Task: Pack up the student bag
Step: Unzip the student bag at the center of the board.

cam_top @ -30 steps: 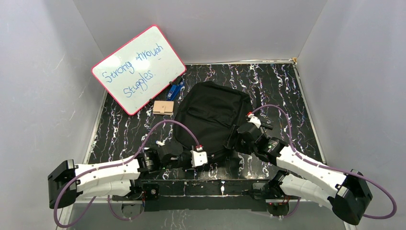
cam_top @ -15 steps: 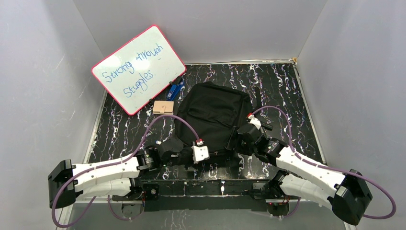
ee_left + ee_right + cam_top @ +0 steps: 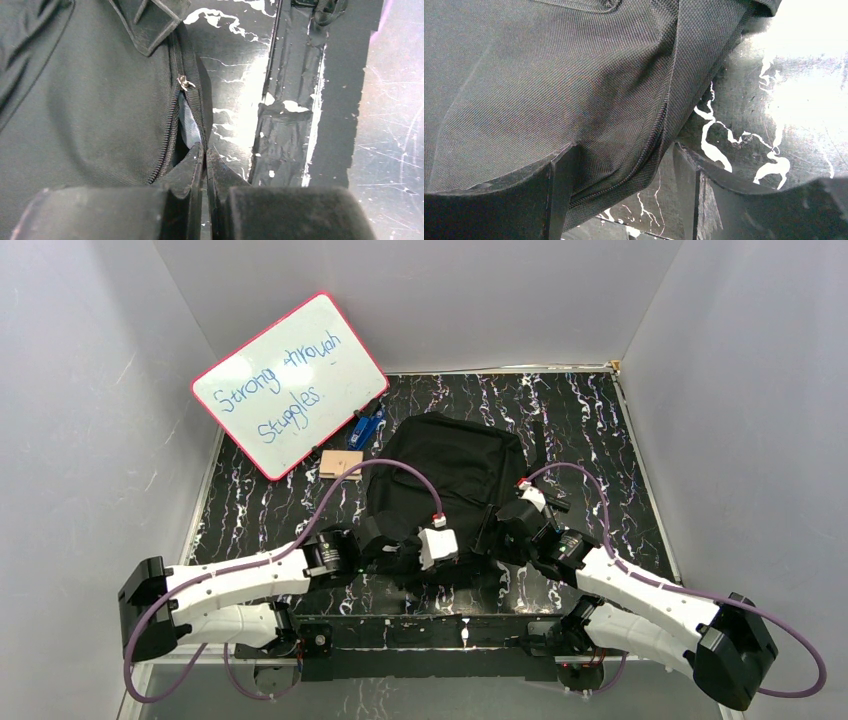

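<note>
Your black, streaky bench [image 3: 620, 470] sits inside grey walls [image 3: 100, 390], with a whiteboard [image 3: 290, 385] leaning at the back left. The bag [image 3: 440, 475] lies flat in the middle, its near end right by both arms. Your left pincer [image 3: 204, 150] is clenched, tips together at the edge of the open zip [image 3: 185, 82] where pale lining [image 3: 190, 127] peeks out, and your right pincer [image 3: 624, 170] is released, its fingers [image 3: 559, 190] spread wide on either side of the bag's near right edge.
</note>
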